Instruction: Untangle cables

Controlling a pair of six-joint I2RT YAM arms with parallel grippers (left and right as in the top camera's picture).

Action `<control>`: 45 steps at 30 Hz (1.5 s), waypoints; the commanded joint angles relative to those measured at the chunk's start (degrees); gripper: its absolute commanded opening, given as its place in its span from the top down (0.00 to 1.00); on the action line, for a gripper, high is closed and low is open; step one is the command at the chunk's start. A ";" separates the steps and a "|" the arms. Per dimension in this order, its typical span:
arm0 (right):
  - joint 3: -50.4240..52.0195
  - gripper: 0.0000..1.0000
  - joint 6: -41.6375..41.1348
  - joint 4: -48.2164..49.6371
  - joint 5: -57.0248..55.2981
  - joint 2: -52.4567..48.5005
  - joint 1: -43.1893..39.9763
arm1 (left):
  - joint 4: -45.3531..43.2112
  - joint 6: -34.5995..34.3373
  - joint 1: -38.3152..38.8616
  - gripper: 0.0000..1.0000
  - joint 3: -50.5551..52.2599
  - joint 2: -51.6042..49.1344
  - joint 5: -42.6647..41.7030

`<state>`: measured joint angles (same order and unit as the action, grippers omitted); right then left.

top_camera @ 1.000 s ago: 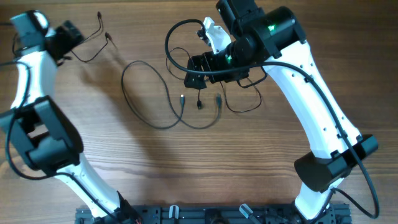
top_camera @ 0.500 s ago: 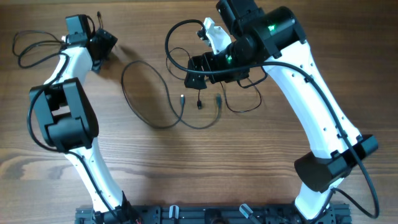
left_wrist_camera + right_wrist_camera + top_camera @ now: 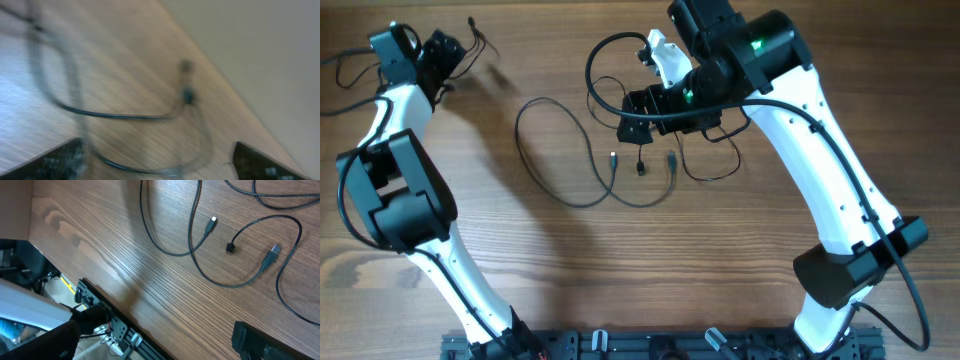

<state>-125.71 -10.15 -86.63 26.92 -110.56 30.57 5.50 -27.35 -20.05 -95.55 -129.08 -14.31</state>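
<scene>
Several thin black cables (image 3: 555,150) lie looped on the wooden table, with small plugs (image 3: 640,167) near the middle. My right gripper (image 3: 635,118) hangs above their tangled upper part, open and empty. In the right wrist view its gripper (image 3: 155,337) has wide jaws, and three plug ends (image 3: 230,247) lie on the wood below. My left gripper (image 3: 448,48) is at the far left corner beside a short cable (image 3: 472,32). The left wrist view is blurred. There the left gripper (image 3: 157,157) is open, and a cable loop (image 3: 125,116) with a plug lies ahead of it.
The table's far edge (image 3: 235,95) runs close to the left gripper. The near edge with a black rail (image 3: 115,325) shows in the right wrist view. The left arm's own thicker wire (image 3: 345,72) trails at the far left.
My left arm swung right, then back left and farther away. The short cable near it shifted toward the far edge. My right arm and the middle cables have not moved.
</scene>
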 commanded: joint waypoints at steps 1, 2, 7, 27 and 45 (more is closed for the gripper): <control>0.57 0.00 0.68 0.50 -1.97 -0.13 0.24 | 3.43 2.10 3.21 0.00 -1.88 10.47 -18.58; 0.57 0.00 -1.70 0.24 -5.55 -0.15 0.22 | 8.11 2.10 4.87 0.00 -1.88 12.76 -26.01; 0.57 0.00 -12.57 -1.09 -20.50 -0.13 -0.66 | 34.56 11.06 15.39 0.00 -1.84 13.33 -27.87; 0.59 0.00 -8.00 -1.25 -20.96 -0.15 -9.01 | 43.30 -16.85 26.62 0.00 -1.77 7.08 24.20; 0.59 0.00 -7.89 7.10 -28.83 -0.13 -9.01 | 35.82 -16.85 27.39 0.60 -1.75 -1.18 22.51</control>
<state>-125.58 -18.70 -80.86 -0.51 -110.56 21.32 41.36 -43.94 7.01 -97.43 -129.34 8.27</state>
